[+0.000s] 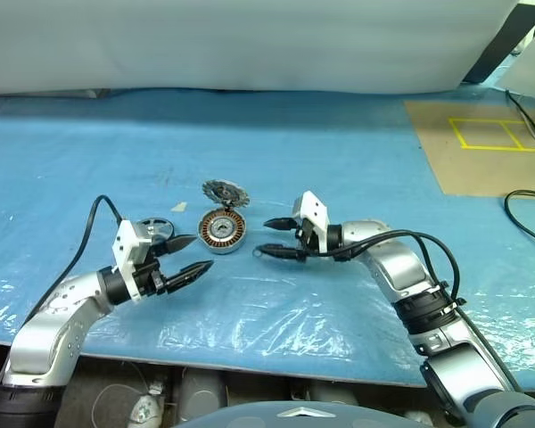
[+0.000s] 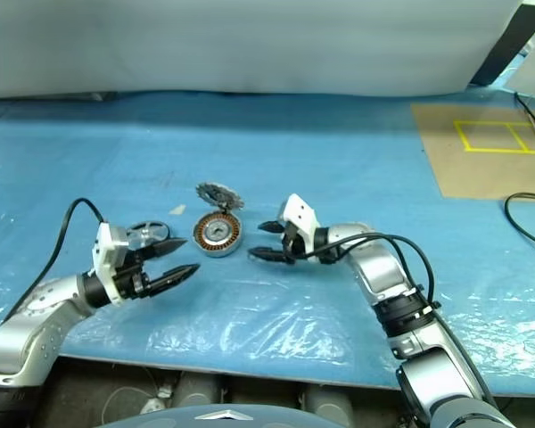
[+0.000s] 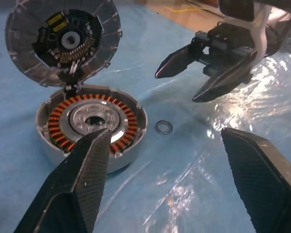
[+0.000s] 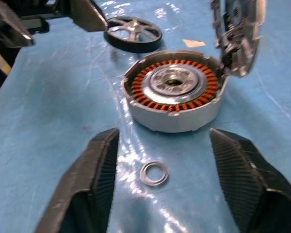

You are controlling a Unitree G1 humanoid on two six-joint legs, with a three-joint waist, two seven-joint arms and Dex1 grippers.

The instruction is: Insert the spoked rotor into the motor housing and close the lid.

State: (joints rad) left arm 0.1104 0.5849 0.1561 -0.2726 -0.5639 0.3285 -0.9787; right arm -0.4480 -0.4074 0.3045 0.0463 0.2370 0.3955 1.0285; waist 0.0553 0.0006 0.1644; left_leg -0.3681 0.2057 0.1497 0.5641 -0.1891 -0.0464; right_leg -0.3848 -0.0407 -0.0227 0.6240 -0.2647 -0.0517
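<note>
Both end effectors, left (image 1: 185, 257) and right (image 1: 277, 238), are standing open and empty; you are yet to fetch the spoked rotor (image 1: 153, 229), lying at nine o'clock of the motor housing (image 1: 223, 232), whose lid (image 1: 226, 191) is gaping.

The motor housing (image 4: 173, 109) is silver-grey with an orange-copper ring of windings around a shiny hub. Its lid (image 3: 63, 41) is grey, black and yellow inside. At nine o'clock, the spoked rotor (image 4: 133, 33) is silver, dark-rimmed. Blue sheet (image 1: 294, 152); tan board (image 1: 481, 147) with yellow lines.
</note>
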